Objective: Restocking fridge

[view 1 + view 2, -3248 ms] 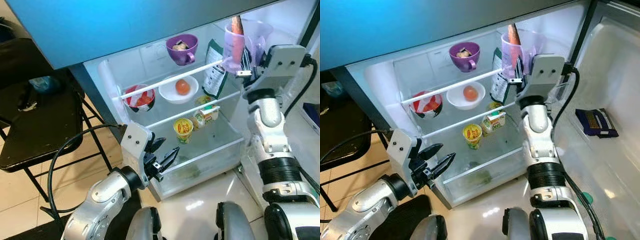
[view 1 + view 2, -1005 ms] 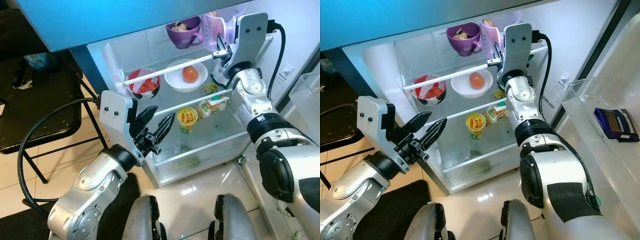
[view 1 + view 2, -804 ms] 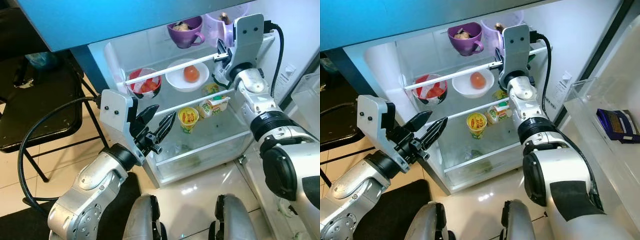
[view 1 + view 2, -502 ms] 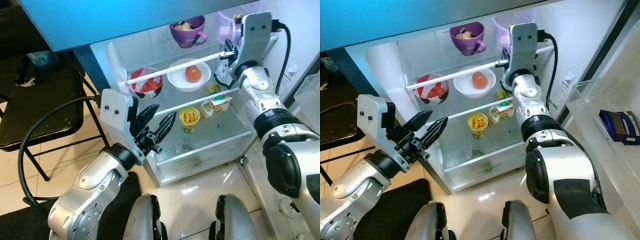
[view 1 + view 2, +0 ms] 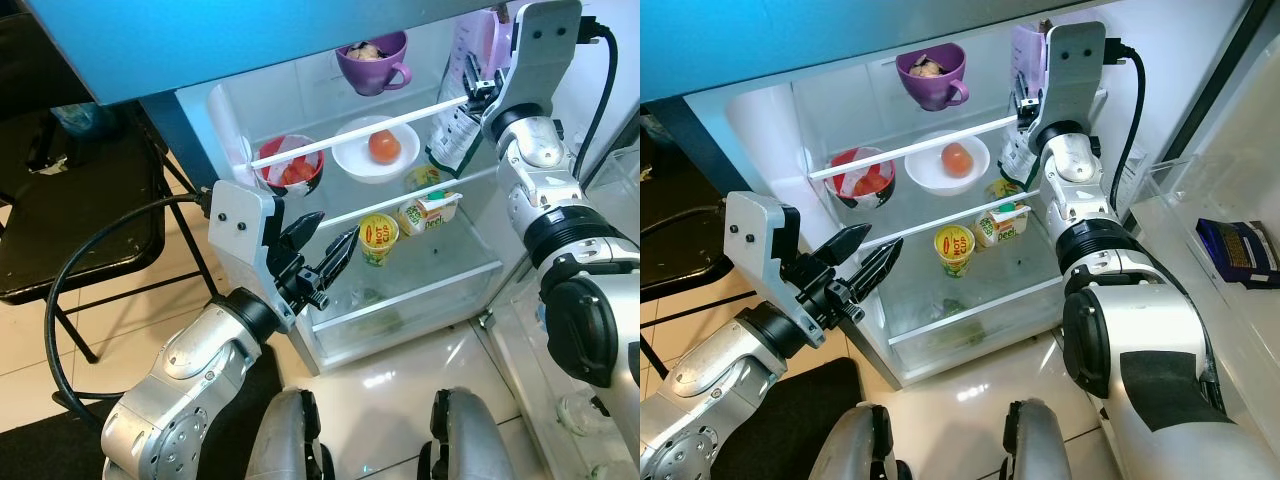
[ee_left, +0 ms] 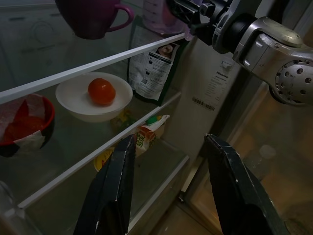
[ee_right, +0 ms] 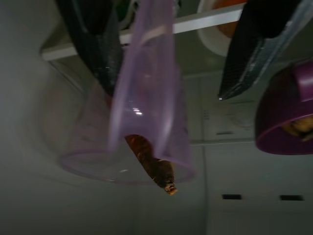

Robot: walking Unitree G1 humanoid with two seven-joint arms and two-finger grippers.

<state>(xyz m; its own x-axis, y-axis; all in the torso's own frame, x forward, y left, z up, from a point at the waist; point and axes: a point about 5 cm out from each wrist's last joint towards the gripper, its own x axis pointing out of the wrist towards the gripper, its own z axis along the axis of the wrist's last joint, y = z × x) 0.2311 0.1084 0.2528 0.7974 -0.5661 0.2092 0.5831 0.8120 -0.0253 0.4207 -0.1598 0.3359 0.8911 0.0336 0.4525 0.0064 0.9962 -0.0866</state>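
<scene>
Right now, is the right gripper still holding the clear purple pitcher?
No, open: the right gripper's fingers are spread either side of the purple pitcher's handle.

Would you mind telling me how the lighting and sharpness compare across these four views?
Left and right eye views: bright and sharp, the fridge interior washed pale, glare on the floor tiles. Left wrist view: dim but focused, the tomato clear. Right wrist view: dark, soft, the lilac cup blurred.
</scene>
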